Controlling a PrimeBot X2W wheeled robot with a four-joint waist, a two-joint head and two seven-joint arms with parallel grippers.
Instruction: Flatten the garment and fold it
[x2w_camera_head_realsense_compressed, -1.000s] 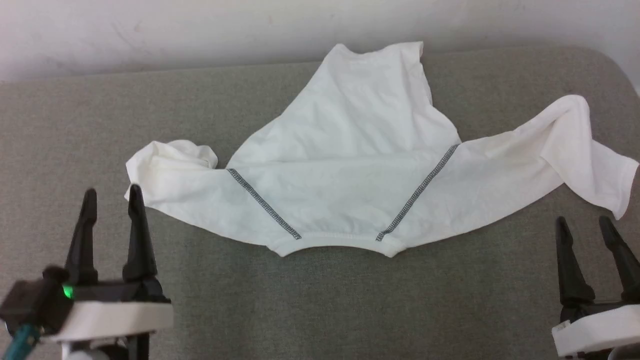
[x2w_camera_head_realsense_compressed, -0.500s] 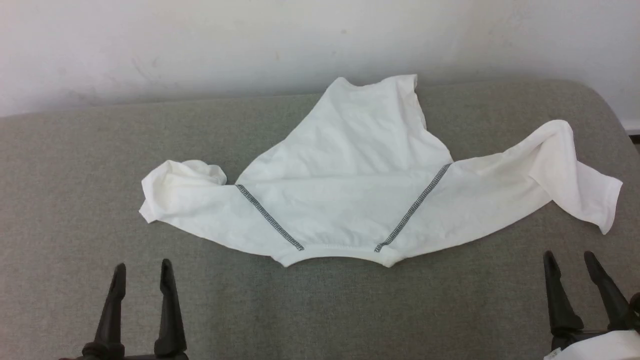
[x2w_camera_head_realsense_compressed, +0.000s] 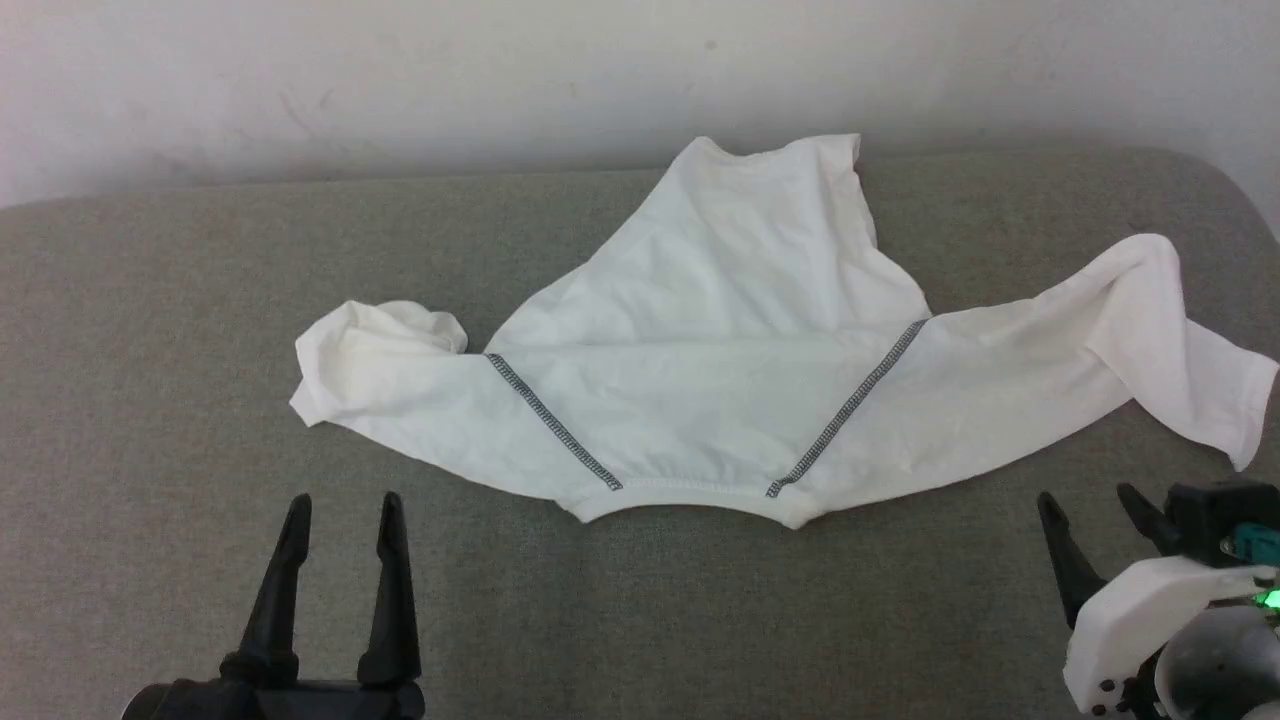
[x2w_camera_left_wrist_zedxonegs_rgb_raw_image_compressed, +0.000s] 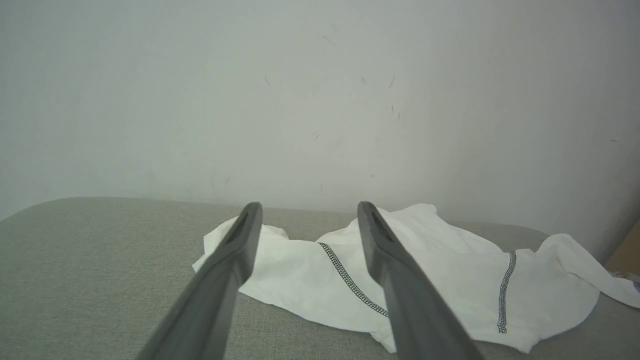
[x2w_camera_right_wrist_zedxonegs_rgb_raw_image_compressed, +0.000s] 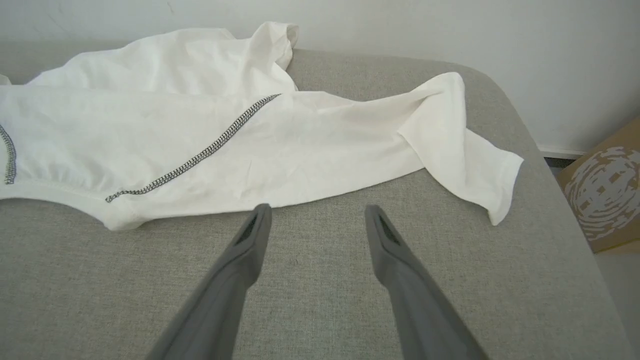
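1. Shirt (x2w_camera_head_realsense_compressed: 720, 350) lies mid-pad on the grey pad (x2w_camera_head_realsense_compressed: 150, 400), collar toward pad's near edge, hem (x2w_camera_head_realsense_compressed: 780, 150) at pad's far edge. The body is tapered and creased, not flat. The fabric is thin, so a pinch will likely take both layers and drag the whole shirt w/o spreading it.
2. L sleeve (x2w_camera_head_realsense_compressed: 370, 340) is wadded toward pad's left. Pulling the wrong fold would prob. tighten the wad.
3. R sleeve (x2w_camera_head_realsense_compressed: 1150, 330) is doubled back, its cuff (x2w_camera_head_realsense_compressed: 1245, 420) by pad's right edge. A sideways tug could send it over the edge.
4. The hem sits close to pad's far edge, so stretching that way risks fabric dropping behind.
5. L gripper (x2w_camera_head_realsense_compressed: 345, 500) and R gripper (x2w_camera_head_realsense_compressed: 1085, 495) are both wide open and empty, over pad's near strip, clear of the shirt. Coming in too low could snag fingertips in the pad cover.
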